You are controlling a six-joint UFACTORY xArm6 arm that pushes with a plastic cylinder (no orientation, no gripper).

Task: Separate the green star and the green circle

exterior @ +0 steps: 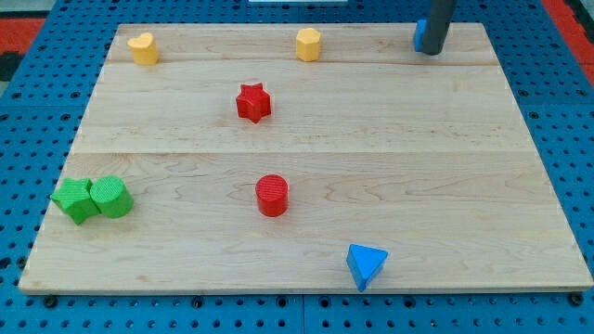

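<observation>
Camera view: green star nearest green circle (112, 197), touching it.

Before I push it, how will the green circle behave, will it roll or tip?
The green circle looks like a squat cylinder standing on its flat end, so it will probably slide, not roll or tip. It touches the green star, which may drag along. My tip is far off.

A pale wooden board (390, 167) with fine grain is laid on a blue pegboard (28, 102) dotted with holes. Green is seen on the star (73, 199) and circle (111, 197), red on the star (252, 102) and cylinder (272, 195), yellow on two far blocks (142, 47) (308, 44), blue on the near triangle (367, 265).
</observation>
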